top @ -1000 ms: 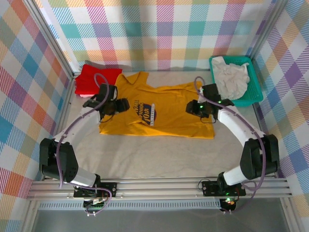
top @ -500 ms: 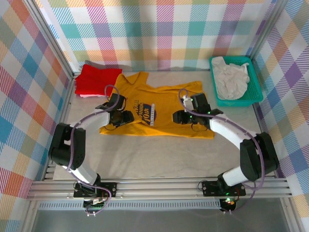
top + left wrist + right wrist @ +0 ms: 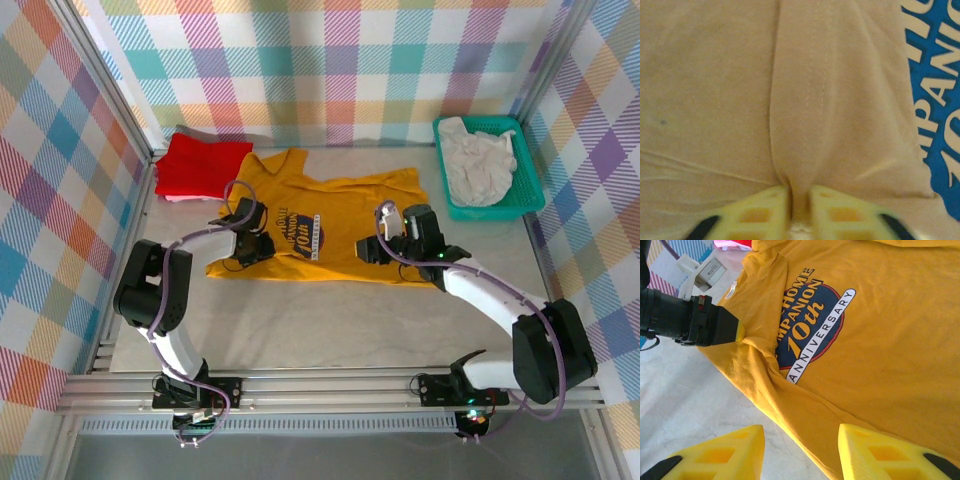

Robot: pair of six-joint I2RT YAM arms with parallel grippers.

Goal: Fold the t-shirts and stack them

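Nipping a fold of the yellow shirt [image 3: 840,100] in the left gripper [image 3: 799,200], fingers almost together. Hanging over the shirt's near edge with the right gripper [image 3: 802,450], fingers apart, holding nothing. Spread flat on the table [image 3: 330,320]. Farther back, red shirt [image 3: 200,165] at left, white shirt [image 3: 478,160] in the green basket [image 3: 497,212] at right.

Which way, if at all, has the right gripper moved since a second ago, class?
Yes. The right gripper has moved left and toward the table's near edge, farther from the basket.
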